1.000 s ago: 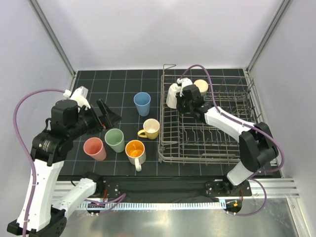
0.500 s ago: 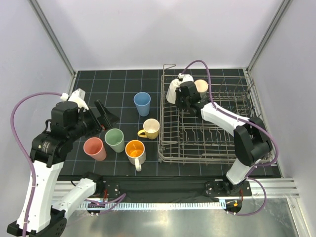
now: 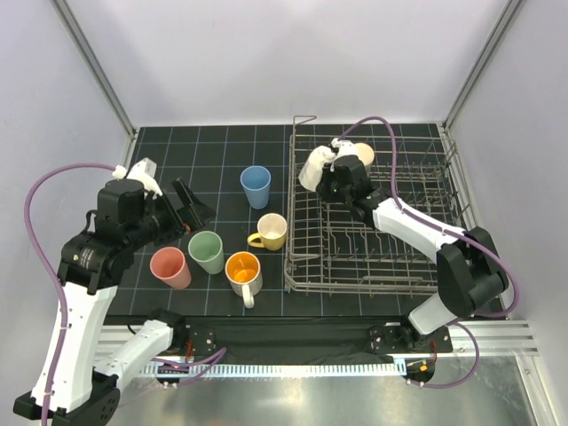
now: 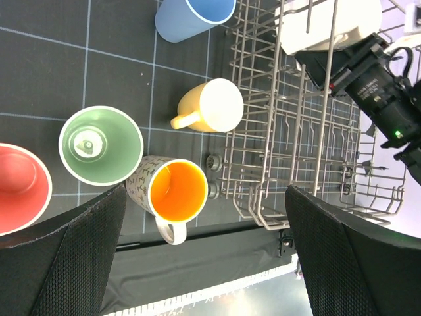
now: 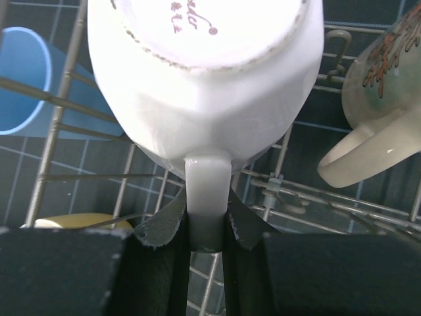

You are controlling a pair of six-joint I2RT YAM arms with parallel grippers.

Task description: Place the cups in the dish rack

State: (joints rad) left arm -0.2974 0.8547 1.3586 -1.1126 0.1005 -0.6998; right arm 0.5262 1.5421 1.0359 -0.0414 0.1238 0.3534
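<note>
The grey wire dish rack [image 3: 382,232] stands on the right of the mat. My right gripper [image 3: 335,182] is shut on the handle of a white mug [image 3: 313,169], held upside down over the rack's far left corner; the wrist view shows its base [image 5: 204,59] and handle [image 5: 208,191] between the pads. A cream mug [image 3: 359,154] sits in the rack beside it. On the mat stand a blue cup [image 3: 256,186], yellow mug [image 3: 270,231], pale green cup [image 3: 207,251], pink cup [image 3: 169,267] and orange-inside mug [image 3: 242,271]. My left gripper [image 3: 191,206] is open and empty above the mat, behind the pink and green cups.
The rack's upright tines [image 4: 316,131] and raised wire handle [image 3: 304,120] stand around the right gripper. The mat's front edge [image 3: 293,315] meets a metal rail. White walls enclose the table on three sides.
The right gripper has shifted slightly right and tilted the white mug within the rack's far left corner. The left arm has barely moved.
</note>
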